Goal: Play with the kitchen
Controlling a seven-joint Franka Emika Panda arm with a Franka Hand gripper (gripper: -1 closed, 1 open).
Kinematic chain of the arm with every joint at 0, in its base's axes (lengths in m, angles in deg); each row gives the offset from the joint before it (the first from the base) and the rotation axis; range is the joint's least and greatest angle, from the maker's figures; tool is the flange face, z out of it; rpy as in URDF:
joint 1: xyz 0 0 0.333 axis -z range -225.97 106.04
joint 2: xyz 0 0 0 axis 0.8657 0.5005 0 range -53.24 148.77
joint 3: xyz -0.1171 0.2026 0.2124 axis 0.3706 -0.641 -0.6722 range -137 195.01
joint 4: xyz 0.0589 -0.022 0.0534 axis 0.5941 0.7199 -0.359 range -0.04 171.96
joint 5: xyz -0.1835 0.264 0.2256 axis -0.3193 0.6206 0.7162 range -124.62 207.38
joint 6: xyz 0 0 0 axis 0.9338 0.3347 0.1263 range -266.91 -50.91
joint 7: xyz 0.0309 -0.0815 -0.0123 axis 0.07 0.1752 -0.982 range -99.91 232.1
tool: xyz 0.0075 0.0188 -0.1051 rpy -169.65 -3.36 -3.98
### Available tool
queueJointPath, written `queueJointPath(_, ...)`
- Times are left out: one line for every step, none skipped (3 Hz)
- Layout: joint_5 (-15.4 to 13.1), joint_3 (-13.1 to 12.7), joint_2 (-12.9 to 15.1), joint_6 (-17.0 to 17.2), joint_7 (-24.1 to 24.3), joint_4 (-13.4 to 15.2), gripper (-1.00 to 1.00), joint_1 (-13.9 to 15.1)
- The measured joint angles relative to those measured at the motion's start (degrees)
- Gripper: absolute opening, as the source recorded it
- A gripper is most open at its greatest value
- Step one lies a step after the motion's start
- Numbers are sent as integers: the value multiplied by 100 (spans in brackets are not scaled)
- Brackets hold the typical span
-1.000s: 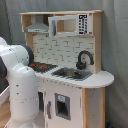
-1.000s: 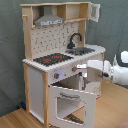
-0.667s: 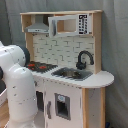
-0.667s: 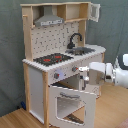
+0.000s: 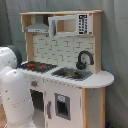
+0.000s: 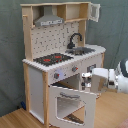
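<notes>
We see the kitchen point(image 6: 60, 65) standing on the floor, oven door point(image 6: 70, 104) hanging open. Our gripper point(image 6: 86, 80) hovers just beside its front; the jaws are apart. Next we likely reach for the door.

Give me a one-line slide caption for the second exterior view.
White robot arm reaches toward the toy kitchen, whose windowed oven door hangs open.
</notes>
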Motion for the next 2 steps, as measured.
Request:
queueJointPath(0, -61, -372, -175, 556, 1, 100, 84)
queueJointPath(0, -198, -711, -266, 1070, -34, 100, 216)
